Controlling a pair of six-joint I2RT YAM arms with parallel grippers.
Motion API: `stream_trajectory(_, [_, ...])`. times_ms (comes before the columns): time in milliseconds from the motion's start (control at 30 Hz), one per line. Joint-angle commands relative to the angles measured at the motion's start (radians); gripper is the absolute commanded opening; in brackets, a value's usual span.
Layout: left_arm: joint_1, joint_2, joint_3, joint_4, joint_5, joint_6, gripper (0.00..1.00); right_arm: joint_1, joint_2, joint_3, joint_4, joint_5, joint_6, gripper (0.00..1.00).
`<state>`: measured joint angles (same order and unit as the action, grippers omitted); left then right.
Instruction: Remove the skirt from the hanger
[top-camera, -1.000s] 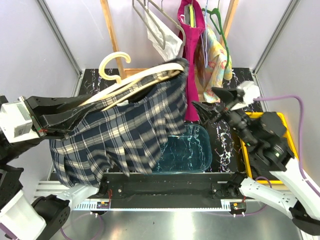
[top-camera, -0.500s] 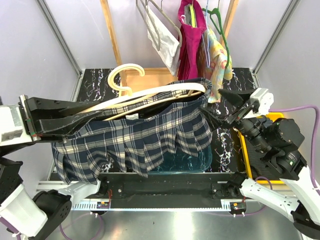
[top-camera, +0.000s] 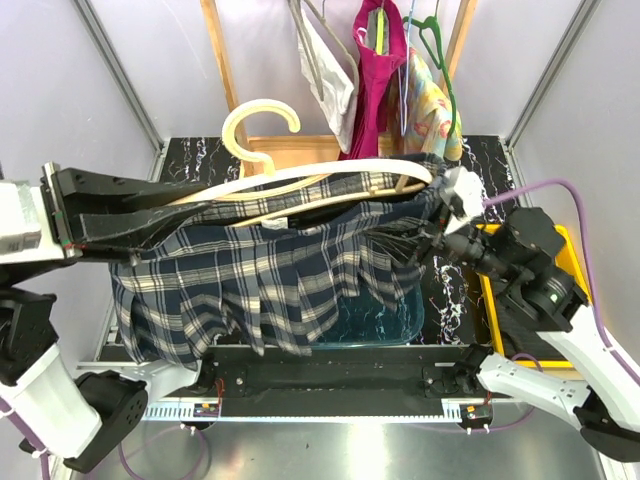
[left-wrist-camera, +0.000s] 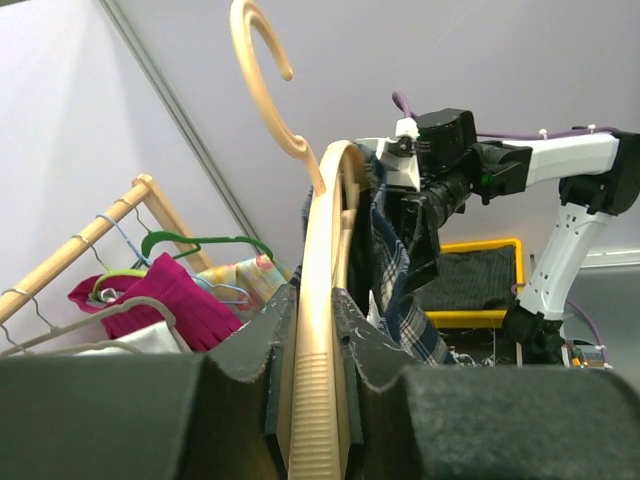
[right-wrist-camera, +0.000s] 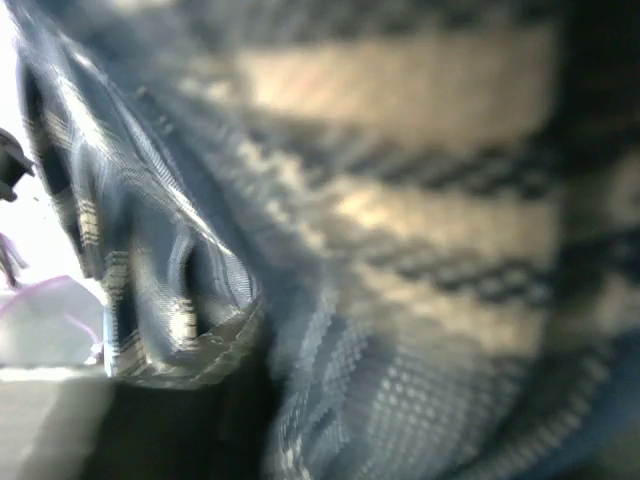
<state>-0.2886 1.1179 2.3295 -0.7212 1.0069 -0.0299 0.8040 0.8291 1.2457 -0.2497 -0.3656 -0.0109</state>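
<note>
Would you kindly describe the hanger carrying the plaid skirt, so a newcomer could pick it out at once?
Find the wooden rack at the back, hung with garments. In front of it, the left fingers hold one hanger, a navy plaid skirt draped from it. Unlike the rack's thin hangers, it is thick, cream, with a big curved hook.

Nothing readable turns up in any of these views. The skirt (top-camera: 290, 290) has what looks like a small white tag (top-camera: 284, 222) at the waistband, and there's a tiny sticker (top-camera: 207, 408) on the metal rail (top-camera: 340, 408) at the near edge, but both are way too small to make out any letters. The plastic hanger (left-wrist-camera: 322, 330) shows only bare plastic up close, and the right wrist view is just blurry plaid.
</note>
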Motion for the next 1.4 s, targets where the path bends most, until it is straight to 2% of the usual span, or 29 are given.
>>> stream_trajectory(0, [0.003, -0.036, -0.091, 0.245, -0.069, -0.011, 0.0, 0.003, -0.108, 0.02, 0.017, -0.046, 0.051, 0.25])
stream_trajectory(67, [0.003, -0.055, -0.177, 0.284, -0.12, -0.007, 0.0, 0.003, -0.169, -0.012, 0.004, -0.007, 0.071, 0.0])
stream_trajectory(200, [0.003, -0.081, -0.257, 0.368, -0.21, -0.011, 0.0, 0.004, -0.26, -0.08, 0.004, 0.155, 0.095, 0.0])
stream_trajectory(467, [0.005, -0.135, -0.343, 0.401, -0.353, 0.024, 0.0, 0.003, -0.416, -0.247, 0.004, 0.394, 0.124, 0.0])
stream_trajectory(567, [0.005, -0.153, -0.406, 0.427, -0.352, 0.035, 0.0, 0.003, -0.38, -0.262, 0.016, 0.37, 0.138, 0.0])
stream_trajectory(667, [0.005, -0.158, -0.516, 0.451, -0.26, -0.043, 0.0, 0.003, -0.284, -0.221, 0.05, 0.286, 0.132, 0.0])
stream_trajectory(700, [0.005, -0.156, -0.55, 0.469, -0.181, -0.05, 0.0, 0.004, -0.259, -0.194, 0.058, 0.268, 0.134, 0.0])
stream_trajectory(733, [0.005, -0.153, -0.635, 0.48, -0.156, -0.056, 0.0, 0.003, -0.239, -0.181, 0.058, 0.251, 0.134, 0.0])
stream_trajectory(767, [0.005, -0.144, -0.671, 0.489, -0.149, -0.053, 0.05, 0.003, -0.207, -0.166, 0.055, 0.222, 0.135, 0.0])
stream_trajectory(833, [0.018, -0.124, -0.738, 0.503, -0.168, -0.038, 0.3, 0.003, -0.191, -0.141, 0.047, 0.202, 0.144, 0.0])
stream_trajectory(867, [0.037, -0.086, -0.746, 0.502, -0.136, -0.003, 0.42, 0.003, -0.185, -0.129, 0.037, 0.192, 0.147, 0.0])
stream_trajectory(900, [0.061, -0.06, -0.749, 0.506, -0.041, -0.007, 0.51, 0.003, -0.183, -0.105, 0.005, 0.188, 0.149, 0.0])
stream_trajectory(933, [0.11, -0.032, -0.749, 0.514, 0.013, -0.03, 0.69, 0.003, -0.183, -0.092, -0.014, 0.183, 0.155, 0.0])
stream_trajectory(967, [0.136, 0.027, -0.748, 0.529, 0.066, -0.11, 0.76, 0.003, -0.18, -0.077, -0.034, 0.177, 0.157, 0.0])
stream_trajectory(1033, [0.204, 0.089, -0.76, 0.641, 0.212, -0.252, 0.81, 0.003, -0.173, -0.025, -0.109, 0.169, 0.163, 0.0])
stream_trajectory(1067, [0.218, 0.152, -0.781, 0.701, 0.279, -0.398, 0.85, 0.003, -0.163, -0.008, -0.132, 0.165, 0.166, 0.0])
stream_trajectory(1100, [0.227, 0.186, -0.797, 0.836, 0.406, -0.479, 0.86, 0.003, -0.159, 0.021, -0.172, 0.165, 0.169, 0.0])
stream_trajectory(1133, [0.229, 0.218, -0.809, 0.909, 0.454, -0.555, 0.88, 0.003, -0.151, 0.035, -0.187, 0.163, 0.173, 0.0])
stream_trajectory(1167, [0.227, 0.267, -0.824, 0.995, 0.488, -0.712, 0.89, 0.003, -0.15, 0.046, -0.2, 0.162, 0.175, 0.0])
stream_trajectory(1200, [0.221, 0.287, -0.875, 1.248, 0.498, -0.798, 0.89, 0.003, -0.145, 0.063, -0.216, 0.16, 0.177, 0.0])
stream_trajectory(1300, [0.187, 0.348, -0.822, 1.33, 0.512, -0.808, 0.91, 0.003, -0.125, 0.086, -0.241, 0.13, 0.184, 0.0])
stream_trajectory(1367, [0.135, 0.41, -0.768, 1.327, 0.553, -0.885, 0.91, 0.003, -0.096, 0.103, -0.25, 0.09, 0.192, 0.0])
